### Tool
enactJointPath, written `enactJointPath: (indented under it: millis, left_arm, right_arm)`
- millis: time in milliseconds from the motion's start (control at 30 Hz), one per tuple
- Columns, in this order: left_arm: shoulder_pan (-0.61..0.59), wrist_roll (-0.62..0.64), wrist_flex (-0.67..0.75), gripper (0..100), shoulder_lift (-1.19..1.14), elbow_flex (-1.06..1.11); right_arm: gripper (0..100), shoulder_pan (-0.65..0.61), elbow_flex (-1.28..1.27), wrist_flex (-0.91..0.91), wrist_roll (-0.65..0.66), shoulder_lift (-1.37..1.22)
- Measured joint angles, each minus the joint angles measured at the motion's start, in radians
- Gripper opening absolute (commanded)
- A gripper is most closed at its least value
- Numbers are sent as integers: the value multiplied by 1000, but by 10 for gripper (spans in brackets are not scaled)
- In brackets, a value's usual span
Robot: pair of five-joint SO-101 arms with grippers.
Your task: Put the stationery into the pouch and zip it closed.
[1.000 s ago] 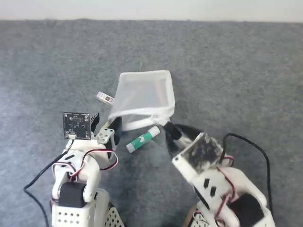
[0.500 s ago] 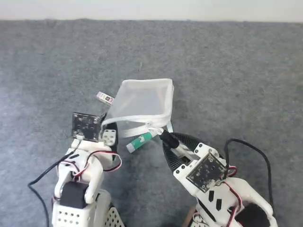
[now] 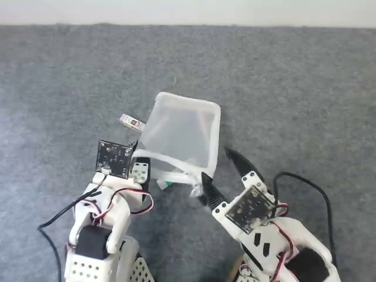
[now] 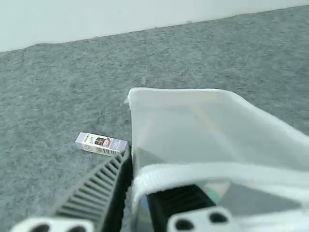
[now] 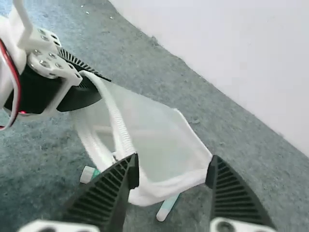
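Under pouch (image 3: 182, 132), grey carpet (image 3: 294, 88); white wall (image 3: 188, 12)

One pouch (image 3: 182, 132), one glue stick (image 5: 165, 208), one small box (image 4: 101, 143)

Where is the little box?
In the high view, the little box lies on the carpet, just left of the pouch and beyond the left end effector.
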State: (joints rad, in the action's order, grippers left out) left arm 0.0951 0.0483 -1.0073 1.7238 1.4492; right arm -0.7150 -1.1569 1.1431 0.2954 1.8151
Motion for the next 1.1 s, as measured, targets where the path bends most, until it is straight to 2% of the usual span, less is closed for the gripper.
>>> enactJointPath:
  millis: [100,333,500,700,967,1100]
  left_arm:
    - [-26,0,0,9,0,0]
    - [-98,0,0,9,-2,-35]
    - [-144,0,0,9,-2,-78]
    - [-144,0,0,9,-2,-110]
    - [-242,0,-15,9,-2,-245]
    - [-245,0,-9,9,-2,-261]
  right_arm:
    - [188,14,-2,-14,0,2]
    - [180,203,-51,-124,-101,2]
    - [180,259,-135,-227,-124,-12]
    - [178,270,-149,-245,-126,0]
    - [177,275,-150,-247,-126,-3]
    - [177,273,-150,-247,-126,-3]
